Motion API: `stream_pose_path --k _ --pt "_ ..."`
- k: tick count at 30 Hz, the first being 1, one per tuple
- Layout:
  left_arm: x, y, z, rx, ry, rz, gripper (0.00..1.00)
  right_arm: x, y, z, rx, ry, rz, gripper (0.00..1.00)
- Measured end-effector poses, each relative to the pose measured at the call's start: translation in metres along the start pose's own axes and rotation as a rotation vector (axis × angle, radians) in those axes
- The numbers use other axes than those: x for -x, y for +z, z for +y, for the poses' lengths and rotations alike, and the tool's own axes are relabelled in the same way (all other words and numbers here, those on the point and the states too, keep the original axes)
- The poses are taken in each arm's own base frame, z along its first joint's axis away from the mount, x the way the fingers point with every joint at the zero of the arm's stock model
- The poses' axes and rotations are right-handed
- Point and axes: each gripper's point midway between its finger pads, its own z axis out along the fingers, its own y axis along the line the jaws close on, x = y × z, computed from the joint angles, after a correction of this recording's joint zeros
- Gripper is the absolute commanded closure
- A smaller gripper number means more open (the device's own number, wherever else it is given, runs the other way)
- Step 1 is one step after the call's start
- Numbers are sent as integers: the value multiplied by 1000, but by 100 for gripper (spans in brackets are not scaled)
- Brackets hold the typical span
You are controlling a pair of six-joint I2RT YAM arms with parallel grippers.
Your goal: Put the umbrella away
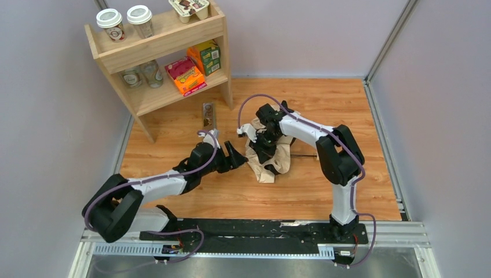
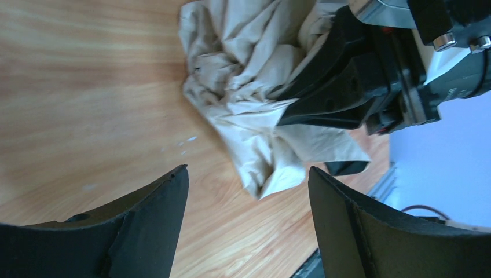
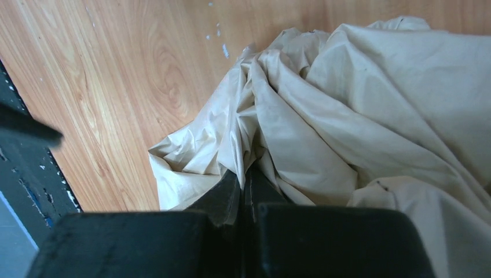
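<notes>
1. Two tiers make up the wooden shelf [image 1: 155, 95] at 11 o'clock on the table [image 1: 243, 197]. The top tier holds two lidded paper cups [image 1: 110, 24] and a pack of dessert pots [image 1: 189, 7]. The lower tier holds two clear glasses [image 1: 142, 75], an orange box [image 1: 185, 76] and a green box [image 1: 208, 57]. A small dark packet [image 1: 208, 114] lies on the table at 5 o'clock from the shelf.
2. The left gripper [image 2: 246, 174] has its jaws apart and holds nothing. It sits just at 9 o'clock of the cloth and faces it.
3. The umbrella [image 1: 277, 165] lies collapsed near the table's centre as a crumpled beige heap. A thin black shaft [image 1: 304, 155] pokes out toward 3 o'clock. No handle shows.
4. It looks light, and the canopy looks soft and floppy, so a pinch of fabric would likely lift only a fold while the rest drags and slides. The shaft is the one stiff part and the better place to hold, though it is slim and may be slippery.
5. The right gripper [image 3: 244, 180] comes down on the heap from 12 o'clock. Its fingers are together, apparently nipping a gathered fold of canopy.
</notes>
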Motion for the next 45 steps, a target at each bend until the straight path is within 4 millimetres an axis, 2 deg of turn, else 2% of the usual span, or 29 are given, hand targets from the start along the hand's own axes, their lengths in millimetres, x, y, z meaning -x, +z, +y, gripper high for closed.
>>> stream_pose_path --k 5,14,23,25,27,28,29,33,36,37,39,41,44,45 --pt "8 27 -17 -59 -140 12 17 8 -4 -12 66 43 -42 100" --pt "19 66 -3 24 -479 0 17 8 -6 -17 130 71 -85 100" --pt "28 101 7 116 -626 -24 17 10 -8 -15 145 71 -94 100" --pt "29 107 5 131 -643 -8 21 10 -8 -16 144 71 -93 100" --pt "31 113 4 154 -646 1 36 10 -8 -16 142 71 -94 100" --pt "30 115 6 166 -651 4 45 10 -8 -16 141 71 -95 100" --pt "28 116 10 180 -657 4 59 11 -8 -16 141 70 -96 100" --pt "25 117 17 192 -662 -5 89 12 -6 -17 130 69 -92 100" --pt "28 117 13 157 -661 -20 100 14 -4 -17 115 75 -85 100" --pt "28 116 14 155 -661 -21 100 14 -4 -17 109 80 -83 99" --pt "28 115 14 139 -663 -27 100 15 -4 -17 82 98 -82 84" --pt "26 111 15 126 -666 -32 100 16 -7 -18 36 123 -85 77" --pt "22 100 17 139 -675 -26 100 19 -18 -19 -68 159 -86 47" --pt "21 96 17 148 -676 -22 100 20 -25 -20 -106 175 -89 41"
